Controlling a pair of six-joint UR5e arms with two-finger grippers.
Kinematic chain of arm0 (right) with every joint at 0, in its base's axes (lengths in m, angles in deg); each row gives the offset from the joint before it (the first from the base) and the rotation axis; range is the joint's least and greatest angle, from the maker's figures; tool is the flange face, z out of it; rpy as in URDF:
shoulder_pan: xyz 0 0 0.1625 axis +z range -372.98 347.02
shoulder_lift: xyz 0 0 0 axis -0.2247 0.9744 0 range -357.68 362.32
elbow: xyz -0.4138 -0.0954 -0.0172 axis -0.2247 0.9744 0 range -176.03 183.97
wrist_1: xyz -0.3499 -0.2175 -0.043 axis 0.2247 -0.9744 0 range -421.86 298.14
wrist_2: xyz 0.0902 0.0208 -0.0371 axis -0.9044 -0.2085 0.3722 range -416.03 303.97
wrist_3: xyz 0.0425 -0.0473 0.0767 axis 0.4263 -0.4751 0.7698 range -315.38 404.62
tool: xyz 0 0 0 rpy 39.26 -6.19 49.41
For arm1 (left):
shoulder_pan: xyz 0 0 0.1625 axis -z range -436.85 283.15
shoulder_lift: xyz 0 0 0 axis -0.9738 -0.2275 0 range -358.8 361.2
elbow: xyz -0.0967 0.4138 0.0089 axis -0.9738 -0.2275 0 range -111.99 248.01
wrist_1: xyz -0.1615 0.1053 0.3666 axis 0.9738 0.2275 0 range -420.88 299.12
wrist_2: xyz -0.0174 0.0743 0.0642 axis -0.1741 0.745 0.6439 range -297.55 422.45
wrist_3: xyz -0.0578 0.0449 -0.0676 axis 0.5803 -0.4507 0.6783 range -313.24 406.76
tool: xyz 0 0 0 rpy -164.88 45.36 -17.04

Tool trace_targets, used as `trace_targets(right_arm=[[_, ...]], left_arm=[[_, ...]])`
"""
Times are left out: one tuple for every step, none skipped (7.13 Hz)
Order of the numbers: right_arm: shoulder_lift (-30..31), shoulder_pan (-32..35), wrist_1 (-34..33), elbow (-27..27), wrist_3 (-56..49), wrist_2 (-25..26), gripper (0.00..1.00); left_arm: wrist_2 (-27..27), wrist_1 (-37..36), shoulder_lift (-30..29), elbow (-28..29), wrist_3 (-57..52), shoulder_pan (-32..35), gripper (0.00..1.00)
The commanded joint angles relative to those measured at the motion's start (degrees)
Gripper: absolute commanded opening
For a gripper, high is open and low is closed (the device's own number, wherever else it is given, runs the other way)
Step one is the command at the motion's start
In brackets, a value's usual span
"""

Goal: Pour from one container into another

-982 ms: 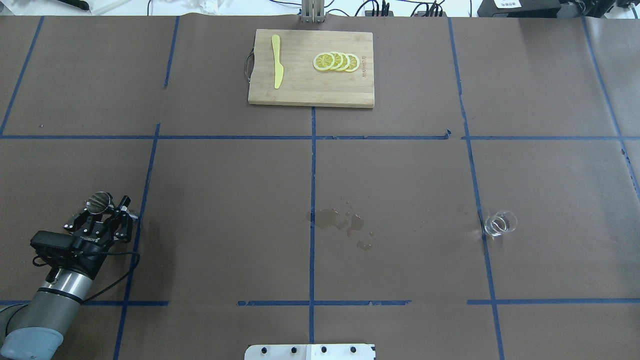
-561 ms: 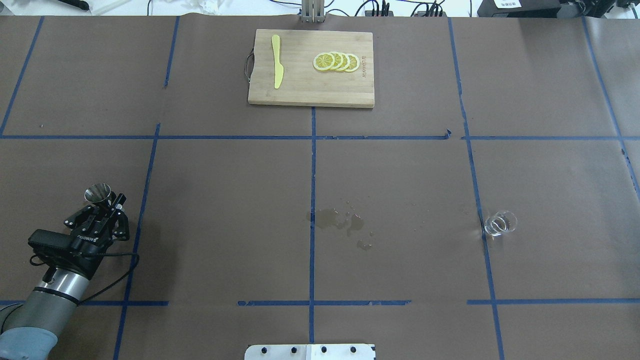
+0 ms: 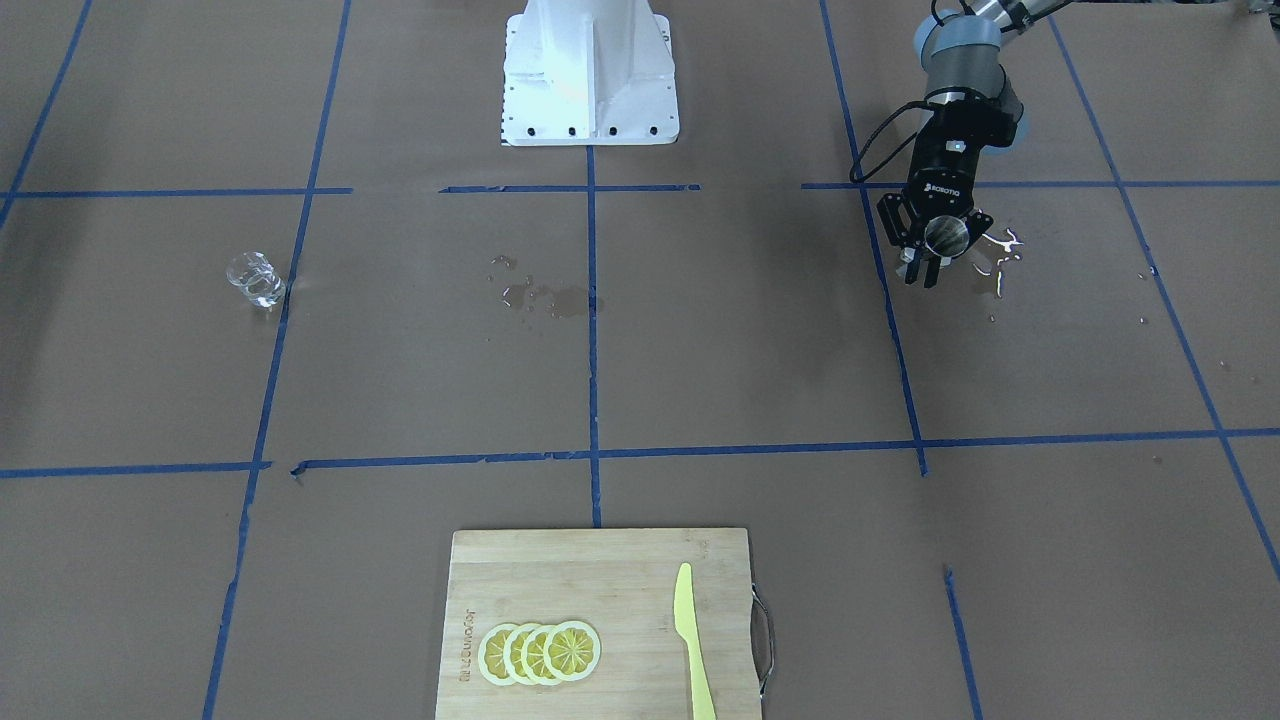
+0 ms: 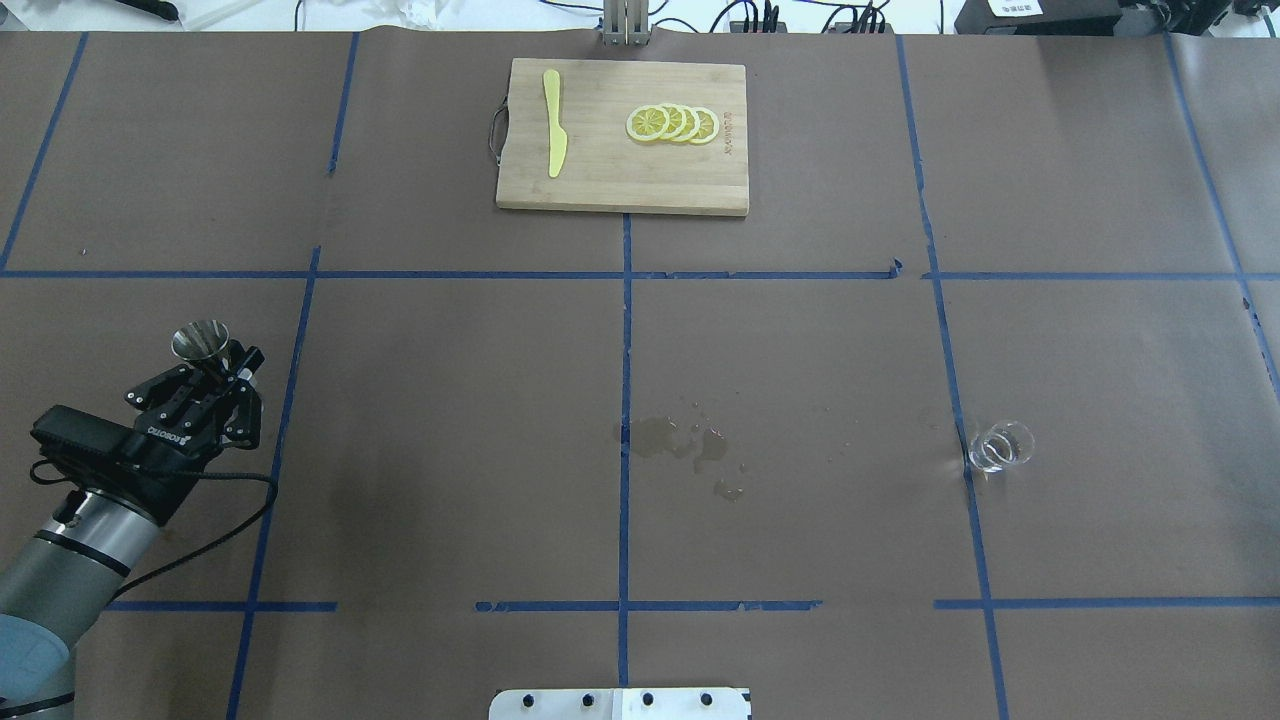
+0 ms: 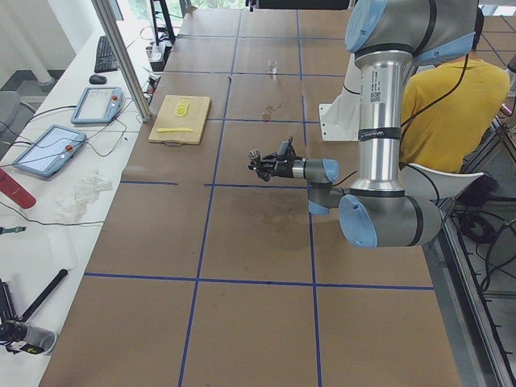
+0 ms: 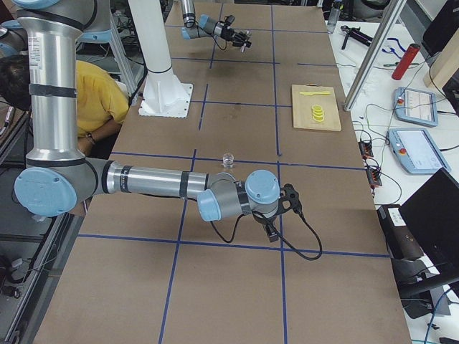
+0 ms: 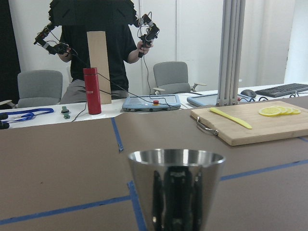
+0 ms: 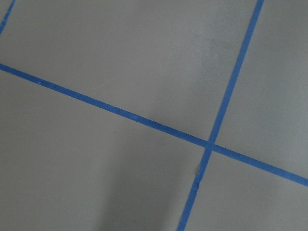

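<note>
Over the counter's (image 4: 450, 400) left side, left gripper (image 4: 224, 368) jaws are gripping the shiny steel hourglass jigger (image 4: 203, 345). It is pointing mouth-up, long axis vertical. For the right gripper (image 6: 292, 200) jaws, cannot tell.

My left arm (image 4: 60, 590) reaches out low on the left side of the white base pedestal (image 4: 620, 703) and a little ahead of it, with the forearm close to level over the table. Its wrist holds the left gripper (image 4: 215, 368) pointing forward, away from the pedestal. The fingers are clamped on the steel jigger (image 4: 199, 340) below its upper cup, and the jigger is upright. My right arm (image 6: 150, 180) lies stretched low on the pedestal's right, well apart from it, its wrist camera looking down. The right gripper (image 6: 290, 199) shows only small and side-on, so I can't tell how its jaws stand.
</note>
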Motion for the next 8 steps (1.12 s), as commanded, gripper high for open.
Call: trace_targets(right_arm=[[-0.12, 0.00, 0.03, -2.76, 3.88, -0.91, 1.00], [-0.12, -1.30, 0.12, -6.69, 10.26, -1.26, 1.00], [-0.12, -3.49, 0.20, -11.51, 15.72, -1.26, 1.00], [-0.12, -6.04, 0.20, -15.82, 17.43, -1.09, 1.00], [-0.12, -8.85, 0.20, -19.52, 18.49, -0.22, 1.00], [-0.47, -13.14, 0.99, -24.00, 27.03, 3.45, 1.00], [-0.74, -21.88, 8.83, -26.56, 38.25, 13.40, 1.00], [-0.04, -28.76, 18.22, -26.59, 50.89, 22.12, 1.00]], left_arm=[[-5.91, 6.20, 0.37, -1.73, -4.37, 3.54, 0.00], [-5.91, 6.65, -0.67, -1.90, -9.78, 3.54, 0.00], [-6.26, 8.14, -4.43, -1.38, -10.97, 3.37, 0.00], [-8.18, 8.67, -7.51, -0.86, -11.07, 3.36, 0.00], [-8.37, 8.68, -7.19, 0.45, -11.16, 3.54, 0.00], [-9.59, 8.42, -7.71, 1.68, -11.16, 4.41, 0.00], [-12.04, 8.41, -8.76, 1.96, -11.16, 5.38, 0.00], [-14.59, 8.24, -11.38, 2.13, -11.16, 7.04, 0.00]])
